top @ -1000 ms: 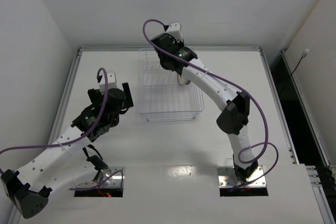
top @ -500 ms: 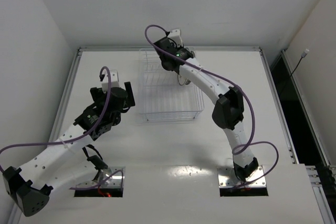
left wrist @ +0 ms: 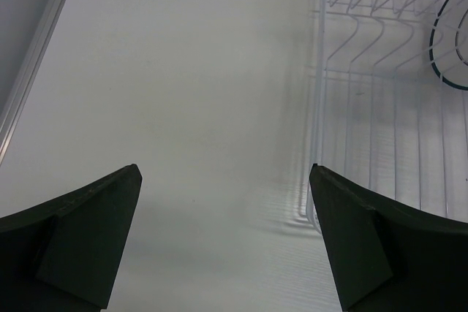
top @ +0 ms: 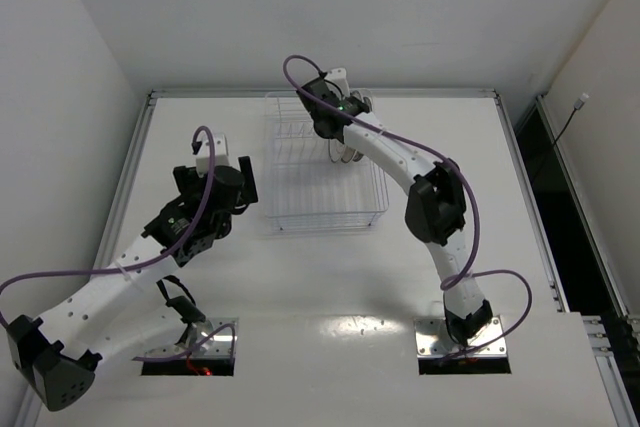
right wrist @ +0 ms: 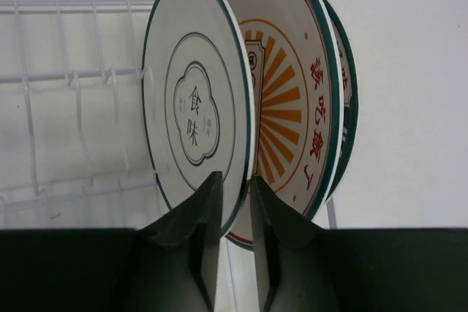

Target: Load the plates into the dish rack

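Observation:
Three plates stand upright on edge in the wire dish rack (right wrist: 66, 78). In the right wrist view the white plate with grey rings (right wrist: 190, 107) is on the left, the orange sunburst plate (right wrist: 289, 100) is in the middle, and the dark-rimmed plate (right wrist: 349, 107) is behind on the right. My right gripper (right wrist: 235, 180) is shut on the lower rim of the white plate. In the top view it (top: 343, 142) reaches down into the rack's (top: 320, 187) far right part. My left gripper (left wrist: 225, 173) is open and empty over the table, just left of the rack (left wrist: 351, 107).
The rack's near and left rows of prongs (top: 300, 162) hold nothing. A raised rail (top: 135, 162) runs along the table's left edge. One plate's rim (left wrist: 447, 42) shows at the far right of the left wrist view.
My right wrist has moved down over the rack, and its elbow has shifted slightly left. The left arm has barely moved.

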